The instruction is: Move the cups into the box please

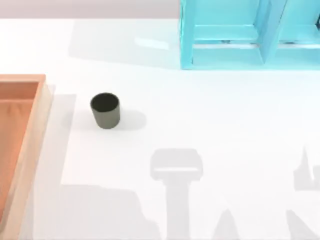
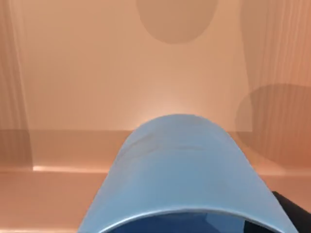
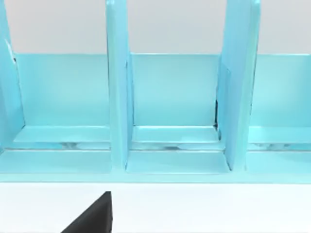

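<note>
The bright blue cup (image 2: 180,165) hangs close under my left wrist, over the orange-brown floor of the box (image 2: 97,73). Its round shadow falls on the floor farther off. My left gripper (image 2: 194,229) is shut on the blue cup, and one dark finger (image 2: 291,213) shows at its side. The dark olive-grey cup (image 1: 105,110) stands upright on the white table, a little to the right of the box (image 1: 42,115), whose light wooden rim runs along the table's left side. A dark part of my right gripper (image 3: 92,218) faces the shelf unit.
A turquoise shelf unit (image 1: 235,45) with upright dividers stands at the back right of the table, and my right wrist looks straight into its compartments (image 3: 175,97). Arm shadows lie on the white tabletop (image 1: 175,170) in front.
</note>
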### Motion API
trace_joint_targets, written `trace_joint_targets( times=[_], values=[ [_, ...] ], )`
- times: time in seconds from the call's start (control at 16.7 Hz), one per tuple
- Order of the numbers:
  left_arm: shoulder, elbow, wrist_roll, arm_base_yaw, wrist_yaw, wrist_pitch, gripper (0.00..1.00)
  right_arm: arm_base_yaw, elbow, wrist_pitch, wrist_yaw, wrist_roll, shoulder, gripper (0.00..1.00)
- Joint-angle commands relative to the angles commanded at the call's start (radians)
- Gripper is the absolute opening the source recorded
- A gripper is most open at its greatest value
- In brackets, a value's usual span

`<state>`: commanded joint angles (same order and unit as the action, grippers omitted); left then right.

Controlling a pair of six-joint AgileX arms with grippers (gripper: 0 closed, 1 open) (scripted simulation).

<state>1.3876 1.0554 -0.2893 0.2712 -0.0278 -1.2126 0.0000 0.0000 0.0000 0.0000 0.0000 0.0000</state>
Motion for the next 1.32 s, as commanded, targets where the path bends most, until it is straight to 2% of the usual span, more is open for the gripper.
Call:
trace_joint_targets(
  times=[0.24, 0.48, 1.26, 1.32],
  values=[
    [0.012, -0.085, -0.019, 0.019, 0.001, 0.089, 0.00, 0.000, 0.000, 0.000, 0.000, 0.000, 0.000, 1.00],
    [0.012, -0.087, -0.020, 0.020, 0.001, 0.092, 0.00, 0.000, 0.000, 0.000, 0.000, 0.000, 0.000, 1.00],
    [0.012, -0.087, -0.020, 0.020, 0.001, 0.092, 0.98, 0.000, 0.000, 0.000, 0.000, 0.000, 0.000, 1.00],
    [0.012, -0.087, -0.020, 0.020, 0.001, 0.092, 1.00, 0.000, 0.000, 0.000, 0.000, 0.000, 0.000, 1.00]
  ],
)
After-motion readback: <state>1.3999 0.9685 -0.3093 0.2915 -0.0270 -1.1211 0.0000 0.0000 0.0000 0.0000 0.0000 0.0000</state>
